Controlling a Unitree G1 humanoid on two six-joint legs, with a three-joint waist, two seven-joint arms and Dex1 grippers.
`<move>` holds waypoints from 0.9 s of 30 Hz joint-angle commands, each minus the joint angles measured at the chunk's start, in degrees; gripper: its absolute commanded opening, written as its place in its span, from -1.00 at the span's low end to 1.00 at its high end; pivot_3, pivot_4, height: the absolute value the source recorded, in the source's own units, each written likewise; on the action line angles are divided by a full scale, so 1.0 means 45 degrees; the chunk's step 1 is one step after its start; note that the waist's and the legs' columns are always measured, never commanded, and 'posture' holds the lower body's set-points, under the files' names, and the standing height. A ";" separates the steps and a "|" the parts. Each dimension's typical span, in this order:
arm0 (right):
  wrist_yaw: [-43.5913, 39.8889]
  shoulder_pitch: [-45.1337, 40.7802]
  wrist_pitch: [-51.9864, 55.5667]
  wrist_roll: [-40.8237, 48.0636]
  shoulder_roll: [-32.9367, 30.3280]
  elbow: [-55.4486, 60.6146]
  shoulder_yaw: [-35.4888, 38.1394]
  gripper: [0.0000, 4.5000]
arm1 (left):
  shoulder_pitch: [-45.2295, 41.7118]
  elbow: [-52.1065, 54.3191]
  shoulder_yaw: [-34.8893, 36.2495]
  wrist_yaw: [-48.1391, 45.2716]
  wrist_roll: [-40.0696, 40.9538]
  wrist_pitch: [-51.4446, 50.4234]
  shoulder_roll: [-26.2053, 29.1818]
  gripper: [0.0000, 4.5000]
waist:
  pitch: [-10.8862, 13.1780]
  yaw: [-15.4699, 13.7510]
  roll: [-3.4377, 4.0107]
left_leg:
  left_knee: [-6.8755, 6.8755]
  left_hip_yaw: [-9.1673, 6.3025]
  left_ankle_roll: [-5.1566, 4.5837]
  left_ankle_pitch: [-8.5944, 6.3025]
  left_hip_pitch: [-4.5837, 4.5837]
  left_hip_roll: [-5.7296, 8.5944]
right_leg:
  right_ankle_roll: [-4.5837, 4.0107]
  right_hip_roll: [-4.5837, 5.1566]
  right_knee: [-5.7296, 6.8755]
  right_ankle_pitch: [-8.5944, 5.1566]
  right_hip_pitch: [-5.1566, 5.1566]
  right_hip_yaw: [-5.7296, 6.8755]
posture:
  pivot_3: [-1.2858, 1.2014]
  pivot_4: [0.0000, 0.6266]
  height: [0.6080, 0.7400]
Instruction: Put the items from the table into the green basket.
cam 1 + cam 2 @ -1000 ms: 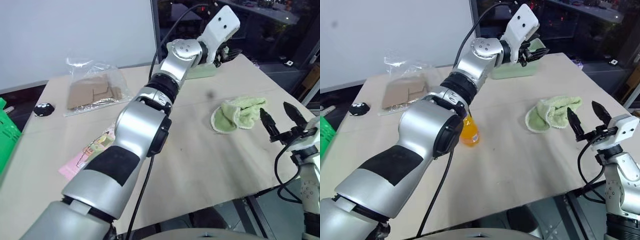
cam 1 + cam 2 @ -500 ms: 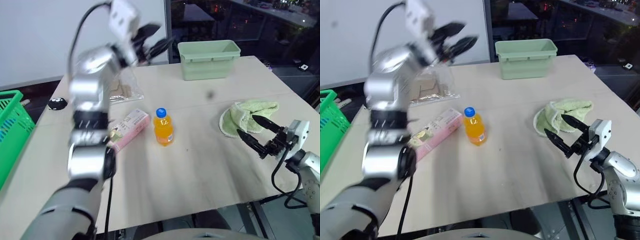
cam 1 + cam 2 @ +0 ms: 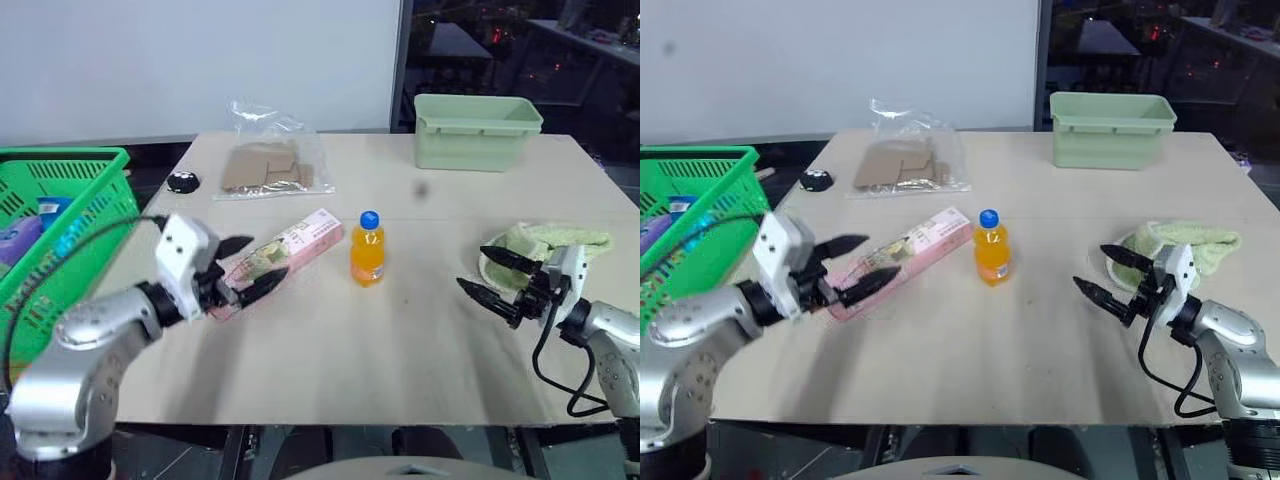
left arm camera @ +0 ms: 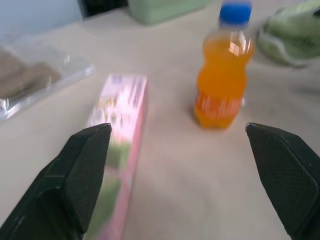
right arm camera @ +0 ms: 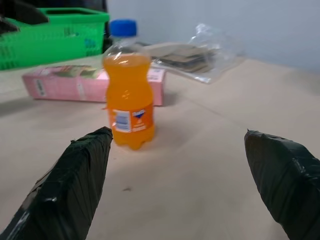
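Note:
An orange drink bottle (image 3: 367,250) with a blue cap stands upright mid-table. Just left of it lies a long pink printed carton (image 3: 292,247). My left gripper (image 3: 265,262) is open, low over the carton's near end, with nothing between its fingers; the left wrist view shows the carton (image 4: 120,135) and the bottle (image 4: 223,80) ahead of it. The green basket (image 3: 70,165) stands off the table's left edge with some goods inside. My right gripper (image 3: 472,268) is open and empty at the right, pointing toward the bottle (image 5: 129,105).
A pale green tub (image 3: 477,118) stands at the far right of the table. A crumpled green cloth (image 3: 555,243) lies just behind my right gripper. A clear bag of brown card pieces (image 3: 265,165) and a small black object (image 3: 181,181) lie at the far left.
My left arm swung back from the far tub, down and left, to the pink carton, its fingers spreading wider. My right gripper sank a little and turned leftward. The camera turned, bringing the basket into view.

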State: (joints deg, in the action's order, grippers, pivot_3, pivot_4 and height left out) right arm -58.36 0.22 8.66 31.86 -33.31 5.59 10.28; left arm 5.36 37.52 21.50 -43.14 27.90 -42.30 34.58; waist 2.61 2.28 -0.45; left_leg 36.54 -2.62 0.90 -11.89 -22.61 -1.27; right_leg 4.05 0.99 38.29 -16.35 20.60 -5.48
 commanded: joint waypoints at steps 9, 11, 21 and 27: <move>0.0226 0.0421 0.0159 -0.0401 -0.0118 0.1069 -0.0299 1.00 | 0.1685 0.0138 0.0203 0.0274 0.0267 0.1973 -0.0320 0.99 | -0.0006 -0.0032 0.0004 | -0.0029 0.0024 -0.0001 -0.0001 -0.0002 -0.0009 | 0.0009 -0.0004 -0.0022 -0.0007 0.0016 -0.0012 | 0.05 -1.00 1.00; 0.0368 0.0198 0.0384 -0.0332 -0.0029 0.1280 -0.0419 1.00 | 0.1738 0.0146 0.0044 0.0247 0.0287 0.2044 -0.0198 0.99 | -0.0007 -0.0024 0.0002 | -0.0029 0.0030 -0.0001 -0.0001 0.0000 -0.0009 | 0.0038 -0.0003 -0.0022 -0.0025 0.0016 -0.0016 | 0.04 -1.00 1.00; 0.1750 -0.0241 0.0729 -0.0927 0.0627 0.1984 -0.1159 1.00 | 0.1060 -0.0370 -0.0717 0.0023 0.0327 0.2336 0.0273 0.99 | -0.0009 -0.0015 -0.0003 | -0.0037 0.0064 -0.0001 -0.0003 0.0001 -0.0010 | 0.0037 0.0000 -0.0056 -0.0023 0.0020 -0.0042 | 0.04 -1.00 1.00; 0.1229 0.0053 0.0283 -0.0468 0.0485 0.2097 -0.0664 1.00 | -0.1115 -0.1531 -0.4369 0.0679 -0.0867 0.2249 -0.0710 0.99 | -0.0011 -0.0045 -0.0002 | -0.0037 0.0071 -0.0002 -0.0002 -0.0004 -0.0003 | 0.0040 0.0000 -0.0065 -0.0021 0.0015 -0.0052 | 0.00 -1.00 1.00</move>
State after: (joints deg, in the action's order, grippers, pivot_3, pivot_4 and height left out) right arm -52.07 0.42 11.77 28.55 -30.34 12.70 4.99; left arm 3.52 31.91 6.68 -41.43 25.74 -32.81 32.98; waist 2.56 2.07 -0.46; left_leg 36.39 -2.31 0.89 -11.90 -22.65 -1.27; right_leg 4.23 0.99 38.00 -16.44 20.66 -5.72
